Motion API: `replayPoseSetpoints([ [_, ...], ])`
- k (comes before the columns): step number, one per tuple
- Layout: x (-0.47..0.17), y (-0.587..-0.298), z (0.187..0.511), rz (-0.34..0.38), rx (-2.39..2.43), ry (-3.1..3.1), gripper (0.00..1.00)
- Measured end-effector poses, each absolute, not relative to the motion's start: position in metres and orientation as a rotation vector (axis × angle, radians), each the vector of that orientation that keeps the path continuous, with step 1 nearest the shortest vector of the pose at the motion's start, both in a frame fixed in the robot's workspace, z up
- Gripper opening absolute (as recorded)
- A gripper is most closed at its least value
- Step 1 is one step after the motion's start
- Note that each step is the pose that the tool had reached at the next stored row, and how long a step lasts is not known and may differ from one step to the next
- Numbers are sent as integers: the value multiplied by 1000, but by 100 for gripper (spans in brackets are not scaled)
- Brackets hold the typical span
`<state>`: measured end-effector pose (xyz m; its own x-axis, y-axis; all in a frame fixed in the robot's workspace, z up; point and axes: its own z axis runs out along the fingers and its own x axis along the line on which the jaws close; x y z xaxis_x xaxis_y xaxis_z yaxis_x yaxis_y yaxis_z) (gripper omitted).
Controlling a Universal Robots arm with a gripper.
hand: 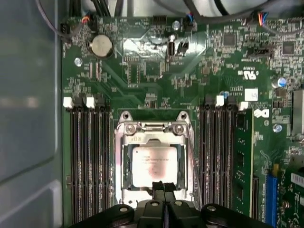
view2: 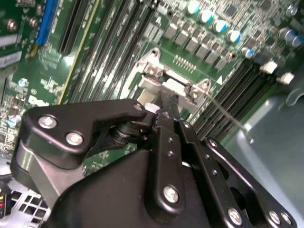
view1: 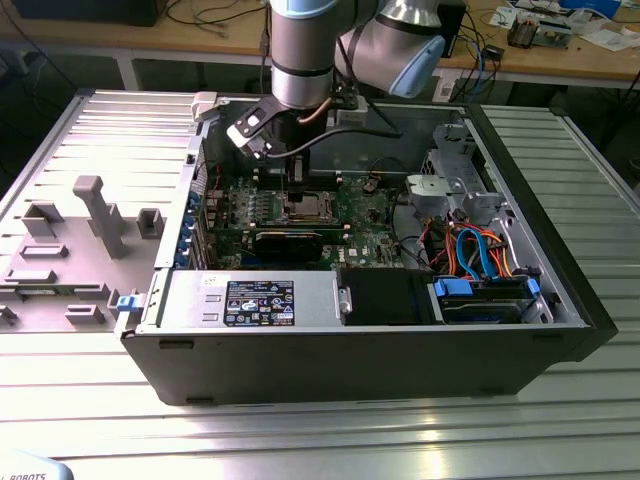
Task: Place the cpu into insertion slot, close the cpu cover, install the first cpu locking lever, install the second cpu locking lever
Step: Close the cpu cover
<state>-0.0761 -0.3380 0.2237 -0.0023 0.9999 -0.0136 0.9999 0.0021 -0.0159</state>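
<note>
In the first wrist view the cpu (hand: 154,166) lies flat in the insertion slot (hand: 124,183), its silver-beige top showing through the window of the cpu cover (hand: 152,129). The cover is folded down around it. My gripper (hand: 159,186) is shut, its two black fingers pressed together with nothing between them. The tips are at the cover's edge nearest the wrist, seen as the fingertips (view2: 169,100) in the second wrist view. A thin wire locking lever (view2: 228,116) juts out free from the socket's side; it is the lever (hand: 194,166) beside the cover. In the exterior view the gripper (view1: 300,186) hangs just over the socket (view1: 310,206).
Black memory slots (hand: 88,161) flank the socket on both sides, one holding a green module (hand: 243,156). The open computer case (view1: 520,350) has a power supply (view1: 250,300) at the front and drive cages with orange and blue cables (view1: 480,255) on the exterior view's right.
</note>
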Motion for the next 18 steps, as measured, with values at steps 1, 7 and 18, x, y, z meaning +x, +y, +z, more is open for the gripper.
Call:
replayPoseSetpoints([
  [1,-78,-338,223,32,-2218,-2223,11],
  [7,-79,-338,222,32,-2153,-2286,11],
  [18,-82,-338,214,28,-2117,-2316,11],
])
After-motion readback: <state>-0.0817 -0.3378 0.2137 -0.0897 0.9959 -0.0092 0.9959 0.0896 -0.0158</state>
